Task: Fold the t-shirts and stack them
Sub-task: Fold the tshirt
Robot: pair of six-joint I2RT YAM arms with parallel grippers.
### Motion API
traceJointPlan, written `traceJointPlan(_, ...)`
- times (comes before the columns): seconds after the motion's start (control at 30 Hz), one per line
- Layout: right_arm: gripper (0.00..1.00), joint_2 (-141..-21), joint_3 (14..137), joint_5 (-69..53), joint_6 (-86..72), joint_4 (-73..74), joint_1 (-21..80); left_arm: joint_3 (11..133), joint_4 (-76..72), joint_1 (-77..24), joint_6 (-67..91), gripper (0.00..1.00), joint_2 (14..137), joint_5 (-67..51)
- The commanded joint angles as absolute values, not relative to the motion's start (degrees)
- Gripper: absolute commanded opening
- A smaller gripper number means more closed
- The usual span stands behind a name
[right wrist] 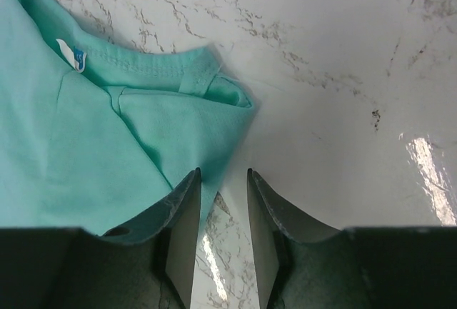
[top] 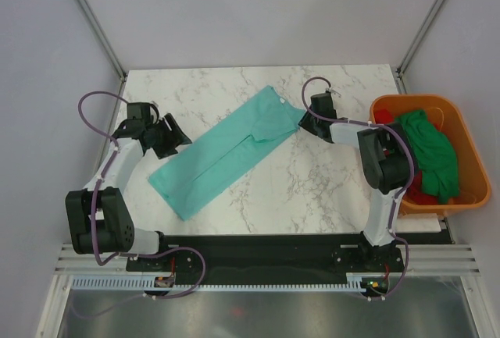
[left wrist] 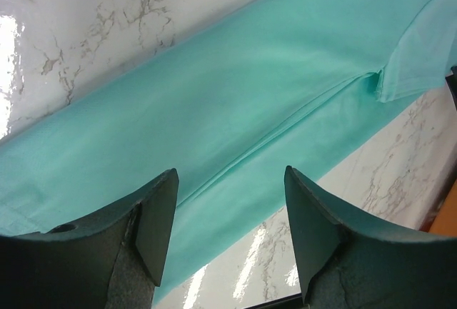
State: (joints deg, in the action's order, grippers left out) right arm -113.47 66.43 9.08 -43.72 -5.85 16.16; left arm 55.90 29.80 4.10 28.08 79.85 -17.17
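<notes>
Top external view: teal t-shirt (top: 226,151) folded lengthwise on marble table (top: 336,197); left gripper (top: 181,136) wide apart beside its hem half, right gripper (top: 303,121) narrowly parted at its collar, likely for end-to-end folding.

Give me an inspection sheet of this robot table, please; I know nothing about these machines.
Surface: glossy white marble-patterned tabletop.
Job's things: light teal cloth t-shirt folded into a long strip, lying diagonally; dark green t-shirt and red t-shirt heaped in an orange plastic tub at the right.
Clutter: nothing seen.
Grippers: left arm's fingers open beside the strip; right arm's fingers narrowly apart at its collar end.
Cables: purple cables looping at both arms.
Surroundings: pale walls, metal frame posts.
</notes>
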Motion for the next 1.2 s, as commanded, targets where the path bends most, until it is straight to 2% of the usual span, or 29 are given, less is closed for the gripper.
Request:
traceJointPlan(0.0,0.40,-115.8,68.2,10.5,-43.9,-6.0,15.6,56.2,27.3,3.1,29.4,0.69,78.2,-19.0)
traceJointPlan(0.2,0.22,-117.2,69.5,11.5,-42.7,-5.9,15.0,56.6,27.2,1.8,29.5,0.68,78.4,-18.7)
traceJointPlan(0.27,0.09,-118.1,71.1,11.9,-41.4,-5.3,14.2,57.0,26.7,1.5,30.3,0.68,78.2,-22.8)
traceJointPlan(0.33,0.00,-119.5,73.7,11.7,-39.2,-4.9,13.6,58.8,26.0,0.7,30.9,0.67,78.2,-24.9)
traceJointPlan(0.5,0.00,-125.4,82.2,10.6,-32.9,-3.3,11.1,62.4,26.0,-4.0,29.2,0.67,79.5,-24.4)
traceJointPlan(0.63,0.00,-132.9,97.9,7.6,-27.2,1.4,8.8,60.7,26.1,-4.2,26.9,0.66,81.4,-23.7)
traceJointPlan(0.73,0.06,-137.4,108.1,7.0,-24.2,6.1,7.6,59.0,26.2,-4.3,25.6,0.65,83.5,-24.2)
traceJointPlan(0.8,0.17,-137.3,110.7,6.2,-23.6,8.8,6.9,58.4,26.1,-4.3,25.6,0.65,84.9,-24.7)
traceJointPlan(0.87,0.23,-135.2,110.1,5.7,-24.2,9.7,6.9,58.4,26.1,-4.3,25.6,0.65,85.5,-26.4)
traceJointPlan(0.97,0.37,-127.0,104.5,4.0,-28.6,11.2,7.0,59.6,26.1,-4.3,25.2,0.65,84.7,-26.5)
traceJointPlan(1.07,0.41,-119.5,96.0,2.9,-36.1,12.5,9.0,61.4,26.0,-4.1,23.8,0.67,84.6,-18.9)
traceJointPlan(1.17,0.45,-111.8,84.1,4.1,-42.6,13.7,13.5,62.2,26.1,-1.6,24.3,0.67,86.8,-19.4)
